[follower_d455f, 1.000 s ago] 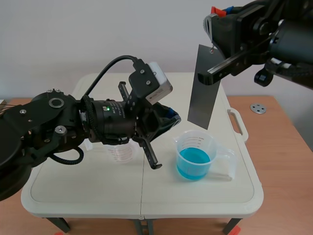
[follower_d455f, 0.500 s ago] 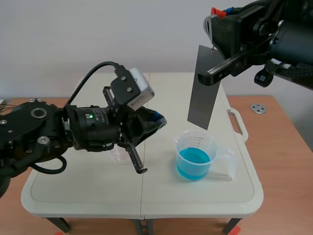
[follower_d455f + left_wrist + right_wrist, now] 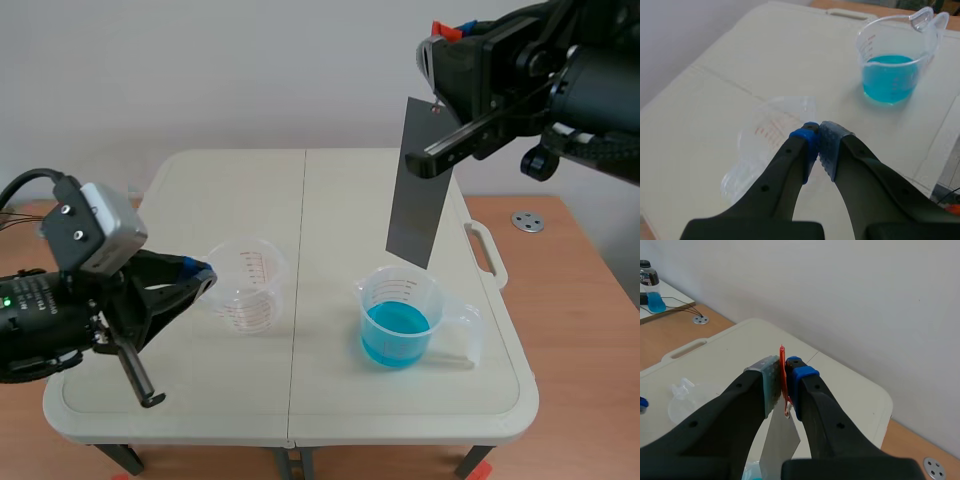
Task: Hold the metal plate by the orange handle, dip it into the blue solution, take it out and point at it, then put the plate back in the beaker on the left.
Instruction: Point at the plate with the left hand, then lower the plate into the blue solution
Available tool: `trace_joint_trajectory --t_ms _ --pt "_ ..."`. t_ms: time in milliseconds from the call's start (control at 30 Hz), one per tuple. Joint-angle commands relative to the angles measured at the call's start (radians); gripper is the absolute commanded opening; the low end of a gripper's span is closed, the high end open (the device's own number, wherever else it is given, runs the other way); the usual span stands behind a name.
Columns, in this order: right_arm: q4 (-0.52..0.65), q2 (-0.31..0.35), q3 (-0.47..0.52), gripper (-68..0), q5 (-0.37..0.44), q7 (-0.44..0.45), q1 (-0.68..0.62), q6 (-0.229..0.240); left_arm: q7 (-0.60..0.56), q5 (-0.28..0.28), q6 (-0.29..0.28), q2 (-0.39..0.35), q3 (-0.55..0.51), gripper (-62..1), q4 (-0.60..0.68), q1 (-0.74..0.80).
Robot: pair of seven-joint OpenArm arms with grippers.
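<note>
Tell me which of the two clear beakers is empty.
The beaker nearest the left tool: it holds nothing, while the other beaker, below the hanging metal plate, holds blue solution.

The scene camera sits between the arms, high above the counter (image 3: 420, 400). It faces across the counter to the wall and takes in the whole top. The left wrist camera rides just behind the left hand (image 3: 817, 142), looking forward and down. It is close over the empty beaker (image 3: 757, 145), with the blue beaker (image 3: 890, 70) farther ahead. The right wrist camera is held high and looks down past the right hand (image 3: 782, 377) and the plate (image 3: 782, 440) to the counter well below. All three views share the empty beaker and the counter around it.
</note>
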Motion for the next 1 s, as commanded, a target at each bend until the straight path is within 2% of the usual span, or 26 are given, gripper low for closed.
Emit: trace_joint_trajectory --t_ms 0,200,467,633,967 --pt "0.006 -0.002 -0.003 -66.2 0.014 0.014 0.006 0.005 -0.032 -0.023 0.007 -0.017 -0.031 -58.3 0.023 0.044" --pt "-0.047 -0.002 -0.003 -66.2 0.014 0.015 0.006 0.005 -0.058 -0.102 0.006 -0.077 -0.172 -58.3 0.059 0.246" --pt "-0.117 -0.002 -0.003 -66.2 0.013 0.019 0.006 0.005 -0.117 -0.104 0.006 -0.089 -0.343 -58.3 0.097 0.512" --pt "-0.157 -0.002 -0.003 -66.2 0.013 0.019 0.006 0.005 -0.136 -0.105 0.005 -0.086 -0.395 -58.3 0.097 0.638" --pt "-0.232 -0.002 -0.003 -66.2 -0.026 0.058 0.006 0.005 -0.136 -0.104 0.005 -0.086 -0.406 -58.3 0.097 0.801"
